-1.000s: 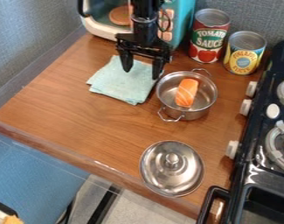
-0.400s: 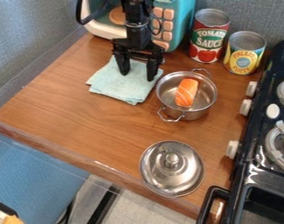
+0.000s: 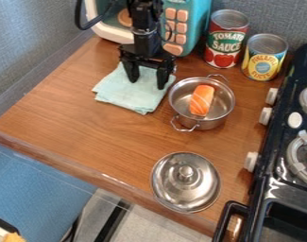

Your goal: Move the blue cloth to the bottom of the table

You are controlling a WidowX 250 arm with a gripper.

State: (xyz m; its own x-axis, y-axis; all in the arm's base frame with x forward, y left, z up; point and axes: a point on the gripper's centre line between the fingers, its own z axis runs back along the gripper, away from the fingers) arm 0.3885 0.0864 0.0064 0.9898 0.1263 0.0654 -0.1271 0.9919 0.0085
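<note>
Blue cloth (image 3: 126, 96): pale, folded in layers, lying on upper part of wooden table (image 3: 86, 132).

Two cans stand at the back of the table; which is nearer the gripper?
The red can, right beside the toy microwave. The yellow can stands farther from the gripper, on the stove side.

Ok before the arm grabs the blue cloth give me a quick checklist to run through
- Hand over the folded blue cloth: ok
- Hand open: ok
- Fingertips touching the cloth: cannot tell
- Steel pot well away from the cloth: not ok, it's right beside it
- Bottom edge of the wooden table free of the pot lid: not ok, the lid lies there, toward the stove
</note>
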